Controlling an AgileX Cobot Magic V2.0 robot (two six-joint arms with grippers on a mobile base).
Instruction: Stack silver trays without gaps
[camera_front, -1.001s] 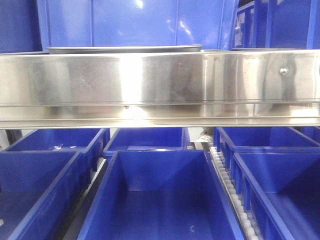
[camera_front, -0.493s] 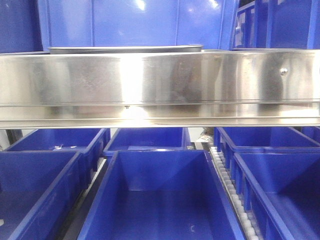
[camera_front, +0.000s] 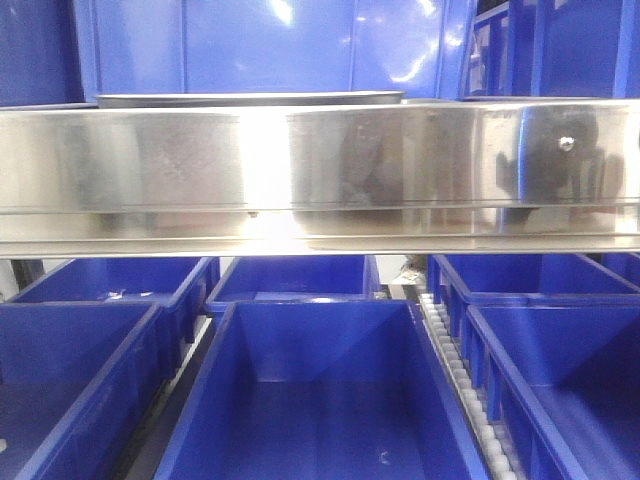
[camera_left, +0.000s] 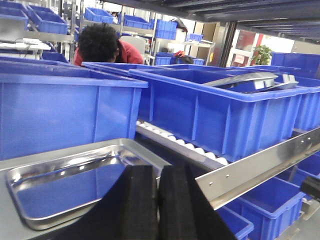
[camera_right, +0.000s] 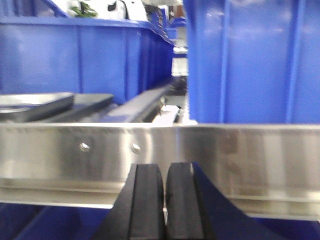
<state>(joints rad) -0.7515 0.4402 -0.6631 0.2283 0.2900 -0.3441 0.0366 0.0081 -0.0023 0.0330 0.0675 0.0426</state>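
Note:
A silver tray (camera_left: 60, 187) lies flat on the grey shelf at the lower left of the left wrist view. My left gripper (camera_left: 159, 171) is shut and empty, with its tips over the tray's near right corner. More silver trays (camera_left: 245, 80) lie tilted inside a blue bin (camera_left: 210, 115) to the right. In the front view only the thin edge of a tray (camera_front: 250, 98) shows above the steel rail (camera_front: 320, 170). My right gripper (camera_right: 165, 169) is shut and empty, close in front of the rail (camera_right: 240, 155). A tray (camera_right: 32, 102) sits behind the rail on the left.
The rail (camera_left: 260, 162) runs along the shelf's front edge, with a roller track (camera_left: 185, 146) behind it. Large blue bins (camera_left: 55, 110) stand on the shelf, and open blue bins (camera_front: 320, 400) fill the level below. A person (camera_left: 102, 45) bends behind the bins.
A dark reflection has appeared on the right part of the rail in the front view. The tray edge and bins have not moved.

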